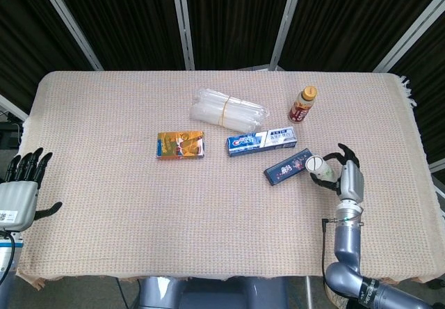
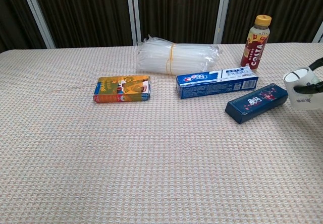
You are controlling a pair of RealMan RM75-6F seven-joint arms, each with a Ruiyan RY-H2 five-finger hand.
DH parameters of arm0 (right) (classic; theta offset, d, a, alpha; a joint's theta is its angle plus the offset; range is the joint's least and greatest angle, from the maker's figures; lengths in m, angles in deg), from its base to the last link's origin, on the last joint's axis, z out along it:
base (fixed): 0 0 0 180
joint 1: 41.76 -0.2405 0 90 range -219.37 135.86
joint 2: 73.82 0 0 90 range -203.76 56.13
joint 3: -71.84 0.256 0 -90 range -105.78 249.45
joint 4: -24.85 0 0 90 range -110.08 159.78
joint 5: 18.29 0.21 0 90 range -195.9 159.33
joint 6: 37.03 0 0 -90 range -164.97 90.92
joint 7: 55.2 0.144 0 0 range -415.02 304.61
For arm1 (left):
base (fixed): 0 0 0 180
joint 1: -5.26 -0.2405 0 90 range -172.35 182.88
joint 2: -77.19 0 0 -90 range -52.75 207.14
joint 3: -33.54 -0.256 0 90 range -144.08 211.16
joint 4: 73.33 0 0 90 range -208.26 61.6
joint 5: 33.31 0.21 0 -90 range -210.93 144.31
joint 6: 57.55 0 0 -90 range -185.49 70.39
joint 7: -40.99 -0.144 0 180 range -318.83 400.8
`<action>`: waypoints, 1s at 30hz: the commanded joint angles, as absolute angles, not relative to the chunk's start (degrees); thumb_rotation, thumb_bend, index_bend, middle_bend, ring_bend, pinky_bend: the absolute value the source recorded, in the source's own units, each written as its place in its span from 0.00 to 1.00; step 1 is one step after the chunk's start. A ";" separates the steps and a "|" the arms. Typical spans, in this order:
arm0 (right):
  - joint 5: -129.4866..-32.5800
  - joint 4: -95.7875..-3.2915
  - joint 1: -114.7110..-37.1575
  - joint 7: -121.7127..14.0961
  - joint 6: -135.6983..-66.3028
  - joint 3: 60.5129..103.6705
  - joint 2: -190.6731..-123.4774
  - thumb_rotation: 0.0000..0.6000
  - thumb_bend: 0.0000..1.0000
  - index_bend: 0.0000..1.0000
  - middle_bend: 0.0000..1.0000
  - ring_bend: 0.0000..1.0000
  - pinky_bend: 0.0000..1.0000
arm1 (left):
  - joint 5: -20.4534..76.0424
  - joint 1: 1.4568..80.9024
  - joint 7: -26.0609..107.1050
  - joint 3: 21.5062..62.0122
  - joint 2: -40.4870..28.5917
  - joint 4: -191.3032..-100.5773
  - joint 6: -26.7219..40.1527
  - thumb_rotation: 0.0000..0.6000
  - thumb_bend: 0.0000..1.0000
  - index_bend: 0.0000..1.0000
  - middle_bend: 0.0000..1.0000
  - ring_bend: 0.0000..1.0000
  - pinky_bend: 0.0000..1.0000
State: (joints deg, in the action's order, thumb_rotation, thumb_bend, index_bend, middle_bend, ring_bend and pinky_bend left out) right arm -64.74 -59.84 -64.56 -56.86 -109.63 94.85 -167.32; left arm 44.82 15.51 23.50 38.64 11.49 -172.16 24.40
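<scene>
Head view: the right robot hand [image 1: 342, 173], lower right of the frame, stands edge-on with fingers curled around a white cup, just beside the right end of the dark blue box [image 1: 289, 167]; the box lies flat on the tabletop [image 1: 104, 204]. The left robot hand [image 1: 19, 192], lower left edge, hangs released, holding nothing. The toothpaste box [image 1: 262, 142], orange box [image 1: 180, 145], plastic bundle [image 1: 227, 111] and bottle [image 1: 303, 104] lie untouched. Chest view: only a thumb tip and fingertip of the right robot hand [image 2: 305, 87] show at the right edge, near the dark blue box [image 2: 256, 102]; the left robot hand is absent here. Lifting appears under way.
</scene>
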 commanded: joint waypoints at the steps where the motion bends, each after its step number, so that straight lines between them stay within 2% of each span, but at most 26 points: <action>1: -63.21 -57.19 -63.74 -56.24 -109.16 94.72 -168.57 1.00 0.21 0.50 0.14 0.00 0.00 | 44.82 15.49 23.45 38.65 11.47 -172.17 24.44 1.00 0.01 0.00 0.00 0.00 0.00; 14: -60.49 -53.90 -63.02 -59.57 -109.57 95.13 -170.17 1.00 0.21 0.50 0.14 0.00 0.00 | 44.84 15.47 23.45 38.65 11.43 -172.14 24.48 1.00 0.01 0.00 0.00 0.00 0.00; 22: -59.16 -52.74 -62.68 -61.77 -112.35 96.44 -171.50 1.00 0.21 0.50 0.13 0.00 0.00 | 44.86 15.47 23.42 38.63 11.44 -172.13 24.47 1.00 0.01 0.00 0.00 0.00 0.00; 30: -58.32 -53.22 -62.25 -64.33 -113.60 96.81 -171.79 1.00 0.21 0.34 0.05 0.00 0.00 | 44.86 15.46 23.49 38.63 11.46 -172.14 24.46 1.00 0.01 0.00 0.00 0.00 0.00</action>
State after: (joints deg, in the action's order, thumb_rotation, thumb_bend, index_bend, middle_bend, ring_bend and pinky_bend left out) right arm -58.39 -53.13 -62.32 -64.24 -113.56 96.78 -171.80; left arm 44.86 15.46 23.48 38.63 11.46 -172.14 24.46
